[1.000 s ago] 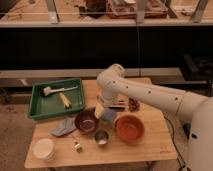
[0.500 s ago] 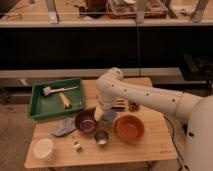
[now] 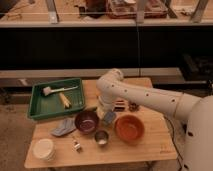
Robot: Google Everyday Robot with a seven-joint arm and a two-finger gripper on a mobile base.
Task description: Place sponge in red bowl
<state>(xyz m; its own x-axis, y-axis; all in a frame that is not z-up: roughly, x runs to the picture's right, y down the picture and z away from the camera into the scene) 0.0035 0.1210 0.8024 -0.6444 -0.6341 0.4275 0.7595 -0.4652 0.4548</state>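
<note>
Barely anything has shifted over the last half-second: the white arm (image 3: 150, 97) stays bent over the middle of the wooden counter (image 3: 150, 150), its elbend a touch further left than a second ago, and the things on the counter lie where they lay.

The claw (image 3: 105, 112) hangs low at the end of the arm, just above the counter, between the dark purple bowl (image 3: 86, 121) and the red bowl (image 3: 130, 128). A blue-grey sponge (image 3: 109, 118) sits right at its tip, just beside the left rim of the red bowl and outside it. Whether the claw is clamped on the sponge or merely touching it, I cannot tell.

A small metal cup (image 3: 101, 137) stands in front of the gap between the two bowls. A grey cloth (image 3: 63, 126) lies left of the purple bowl, and a white bowl (image 3: 43, 148) rests near the front left corner. The green tray (image 3: 37, 102) occupies the back left of the counter and holds a brush (image 3: 49, 90) and a yellow item (image 3: 65, 99). Behind the claw, partly hidden by the arm, a small striped object (image 3: 120, 104) stands.
</note>
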